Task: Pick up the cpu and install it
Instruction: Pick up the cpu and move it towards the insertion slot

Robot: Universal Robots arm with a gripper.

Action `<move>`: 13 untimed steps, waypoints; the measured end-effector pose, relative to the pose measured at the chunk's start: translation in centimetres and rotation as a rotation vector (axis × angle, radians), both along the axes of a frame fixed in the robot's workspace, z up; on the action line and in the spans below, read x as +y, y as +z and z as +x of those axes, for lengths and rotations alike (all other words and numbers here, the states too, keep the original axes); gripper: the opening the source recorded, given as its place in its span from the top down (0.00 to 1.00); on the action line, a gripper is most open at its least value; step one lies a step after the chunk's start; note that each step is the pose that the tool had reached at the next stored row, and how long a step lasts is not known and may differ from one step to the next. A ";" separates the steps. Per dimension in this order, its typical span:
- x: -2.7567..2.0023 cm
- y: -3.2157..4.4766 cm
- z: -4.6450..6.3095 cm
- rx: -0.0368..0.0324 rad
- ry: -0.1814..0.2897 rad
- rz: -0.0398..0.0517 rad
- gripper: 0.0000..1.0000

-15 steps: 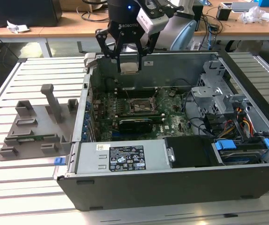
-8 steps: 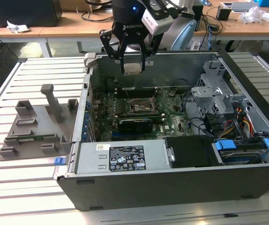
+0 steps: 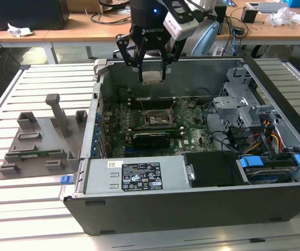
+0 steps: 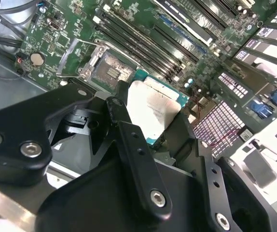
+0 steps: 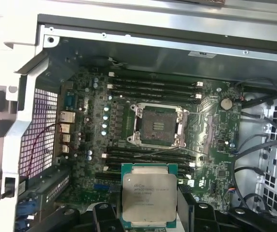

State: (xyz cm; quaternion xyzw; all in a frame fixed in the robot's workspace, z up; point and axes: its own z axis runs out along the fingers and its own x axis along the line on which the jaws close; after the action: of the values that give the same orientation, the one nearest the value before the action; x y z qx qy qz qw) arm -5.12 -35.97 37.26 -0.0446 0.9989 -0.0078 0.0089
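Observation:
My gripper [image 3: 152,77] hangs above the open computer case, shut on the cpu [image 3: 152,78], a small flat square chip with a silvery-grey top. The chip shows large in the first wrist view as the cpu [image 5: 149,197], and in the second wrist view as the cpu [image 4: 153,112], held between black fingers [image 4: 124,130]. Below it on the green motherboard lies the open socket [image 5: 158,125], also seen as the socket [image 3: 158,117] in the exterior view and the socket [image 4: 108,72] in the second wrist view. The chip is well above the socket, near the case's far wall.
The computer case [image 3: 192,204] lies open on a slatted metal table. A grey fixture [image 3: 40,141] sits at the exterior view's left. Inside the case are a power supply [image 3: 134,175], a drive cage [image 3: 239,104] and cables [image 3: 267,136]. Memory slots [image 5: 153,87] flank the socket.

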 end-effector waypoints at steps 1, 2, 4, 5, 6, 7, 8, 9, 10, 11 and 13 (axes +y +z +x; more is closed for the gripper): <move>0.01 -0.06 0.3 0.0003 0.000 -0.0001 0.45; 0.08 -0.22 0.7 0.0013 0.000 -0.0004 0.45; 0.15 -0.73 1.0 0.0024 0.000 -0.0003 0.45; 0.18 -0.91 1.0 0.0027 0.000 -0.0004 0.45; 0.23 -1.16 1.1 0.0032 0.000 -0.0004 0.45; 0.32 -1.53 1.2 0.0038 0.000 -0.0002 0.45; 0.38 -1.70 1.4 0.0042 0.000 -0.0003 0.45; 0.51 -1.83 1.4 0.0045 0.000 -0.0003 0.45; 0.76 -2.07 1.6 0.0048 0.000 -0.0002 0.45; 0.93 -2.22 1.6 0.0050 0.000 -0.0002 0.45; 1.30 -2.50 1.8 0.0051 0.000 -0.0012 0.45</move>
State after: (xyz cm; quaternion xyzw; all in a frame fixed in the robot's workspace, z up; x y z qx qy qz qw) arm -3.37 -34.67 34.76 -0.0446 0.9990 -0.0083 0.0063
